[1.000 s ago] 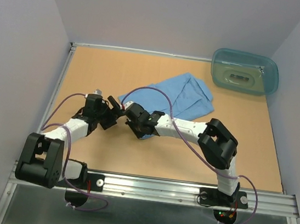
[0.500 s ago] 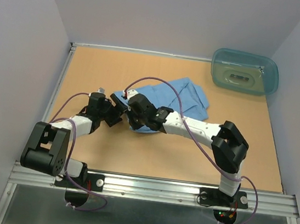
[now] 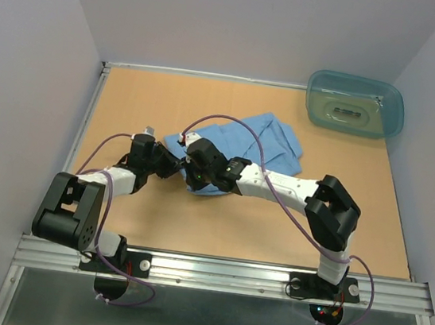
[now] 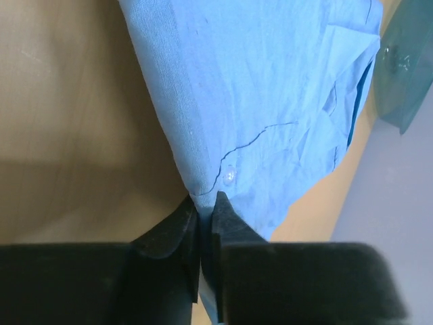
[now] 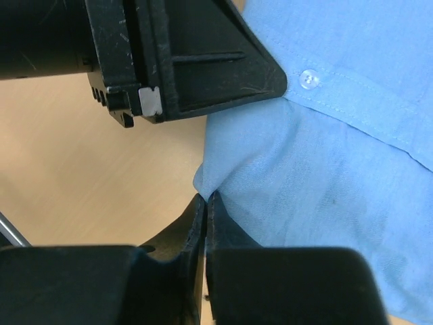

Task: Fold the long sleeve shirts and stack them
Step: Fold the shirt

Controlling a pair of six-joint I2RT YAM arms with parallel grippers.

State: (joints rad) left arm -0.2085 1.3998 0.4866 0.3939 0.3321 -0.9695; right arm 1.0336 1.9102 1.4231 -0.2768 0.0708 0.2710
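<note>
Overhead: found one light blue shirt (image 3: 257,136) lying rumpled on the table (image 3: 146,97), back of centre and to the right, near the teal tub (image 3: 355,104) in the far right corner but apart from it. Noted the left gripper (image 3: 173,163) and the right gripper (image 3: 193,179) set close together at the shirt's near left corner, almost touching each other. Could not read either grip from up there. Left wrist: saw the fingers clamped on a pinch of cloth at the shirt's edge, with a button (image 4: 229,177) just beyond the tips and the fabric fanning away from the pinch toward the tub, taut along one side and creased elsewhere. Right wrist: saw those fingers pressed tight on a neighbouring point of cloth peaking out of the jaws, with a button (image 5: 309,79) on the front strip above, possibly the same one, and the left gripper's black body crowding in from the upper left. Judged the step an early one: taking hold of an edge to spread the shirt, with no fold made, no stack begun and only one shirt in view. Reckoned the next move to call for drawing the two pinches apart along the edge to stretch it flat. Would need firm holds on thin cloth, a slow pull, and care against the grippers fouling each other at such close quarters.
</note>
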